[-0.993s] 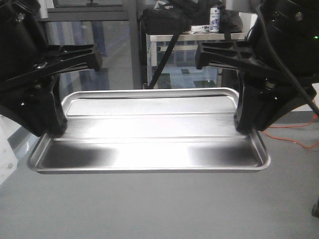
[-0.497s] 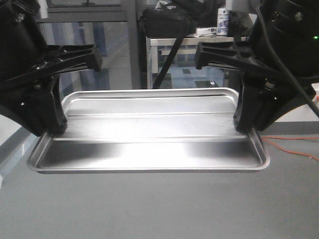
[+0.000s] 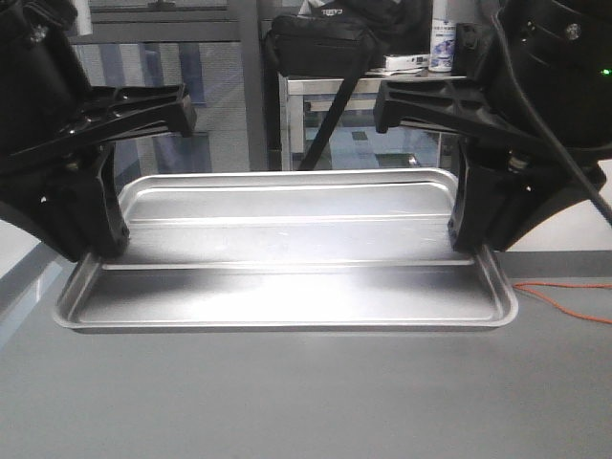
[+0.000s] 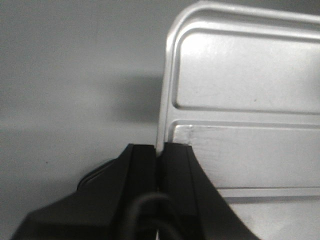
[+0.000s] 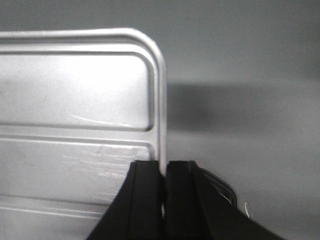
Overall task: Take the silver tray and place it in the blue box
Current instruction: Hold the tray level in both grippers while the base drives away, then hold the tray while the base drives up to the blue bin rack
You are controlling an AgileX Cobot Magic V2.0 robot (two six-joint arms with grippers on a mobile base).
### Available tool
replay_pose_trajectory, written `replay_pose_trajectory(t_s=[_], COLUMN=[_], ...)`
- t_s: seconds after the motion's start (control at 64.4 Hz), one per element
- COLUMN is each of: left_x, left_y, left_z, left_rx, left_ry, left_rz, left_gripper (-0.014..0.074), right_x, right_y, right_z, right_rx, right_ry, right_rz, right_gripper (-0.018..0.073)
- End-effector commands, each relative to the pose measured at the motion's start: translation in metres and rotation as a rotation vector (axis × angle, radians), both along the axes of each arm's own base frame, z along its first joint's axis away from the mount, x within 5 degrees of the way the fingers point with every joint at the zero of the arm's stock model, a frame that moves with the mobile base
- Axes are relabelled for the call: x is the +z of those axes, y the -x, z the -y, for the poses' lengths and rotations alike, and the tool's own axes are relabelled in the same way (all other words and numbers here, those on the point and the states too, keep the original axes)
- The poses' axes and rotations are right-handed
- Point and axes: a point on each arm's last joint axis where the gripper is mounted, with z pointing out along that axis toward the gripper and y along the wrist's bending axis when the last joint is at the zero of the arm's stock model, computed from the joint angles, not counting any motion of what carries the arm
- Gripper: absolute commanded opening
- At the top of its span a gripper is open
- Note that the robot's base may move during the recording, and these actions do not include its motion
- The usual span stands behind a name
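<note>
Grip at both short ends of silver tray [image 3: 287, 287], with left tool [image 4: 159, 151] and right tool [image 5: 164, 166] clenching its rim, holding long axis crosswise between them (blue box unseen).

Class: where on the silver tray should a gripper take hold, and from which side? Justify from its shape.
Probably its short-end rims, approached from outside each end. The silver tray is wide, shallow and flat, so only the thin raised rim fits between jaws; the left gripper and right gripper pinch it there, one per end.
</note>
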Motion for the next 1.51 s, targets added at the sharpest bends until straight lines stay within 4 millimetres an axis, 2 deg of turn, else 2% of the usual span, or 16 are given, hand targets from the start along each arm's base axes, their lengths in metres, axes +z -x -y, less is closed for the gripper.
replay_pose_trajectory(t_s=[0.0,1.49], left_x=[0.0145,0.0145], left_y=[-0.0011,-0.0011], left_z=[-0.0024,-0.0024], left_rx=[-0.004,-0.004], left_ry=[0.006,0.006], left_rz=[0.060,0.060], left_gripper=[-0.0104,-0.0104], right_x=[0.0165,0.0165], right_y=[0.0000,0.0000], right_z=[0.0054,0.0054], right_rx=[0.011,0.011], right_ry=[0.011,0.011], right_rz=[0.066,0.066], right_gripper=[0.0057,0.0057])
